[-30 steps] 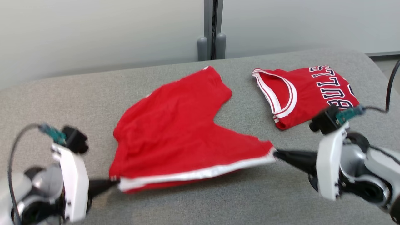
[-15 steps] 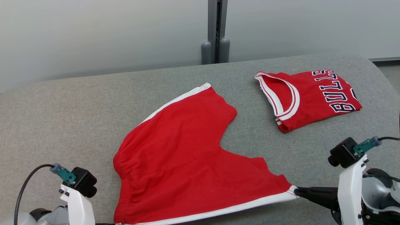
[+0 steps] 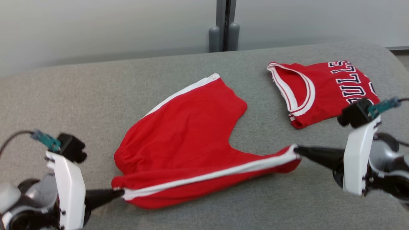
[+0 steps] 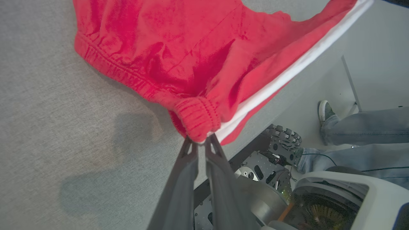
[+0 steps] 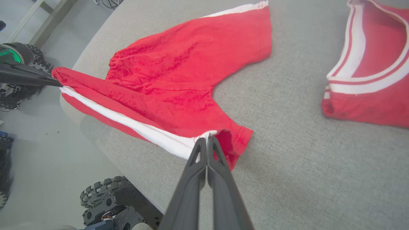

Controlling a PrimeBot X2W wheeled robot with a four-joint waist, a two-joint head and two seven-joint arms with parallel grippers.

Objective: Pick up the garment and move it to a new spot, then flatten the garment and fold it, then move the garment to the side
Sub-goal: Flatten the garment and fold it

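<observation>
The garment (image 3: 188, 137) is a pair of red shorts with white side stripes, spread on the grey table (image 3: 96, 89). Its near striped edge is lifted off the surface and stretched between both grippers. My left gripper (image 3: 120, 192) is shut on the waistband corner (image 4: 196, 119) at the lower left. My right gripper (image 3: 296, 149) is shut on the leg-hem corner (image 5: 209, 135) at the right. The far leg (image 5: 243, 35) lies flat on the table.
A folded red jersey (image 3: 322, 89) with white trim and dark lettering lies at the back right, close to my right wrist. The table's near edge runs just below the lifted hem; a person's legs (image 4: 361, 134) and a wheeled base (image 5: 108, 198) are beyond it.
The near striped edge, which was already held up half a second ago, is now only slightly higher, still held stretched by both grippers. The camera has shifted too.
</observation>
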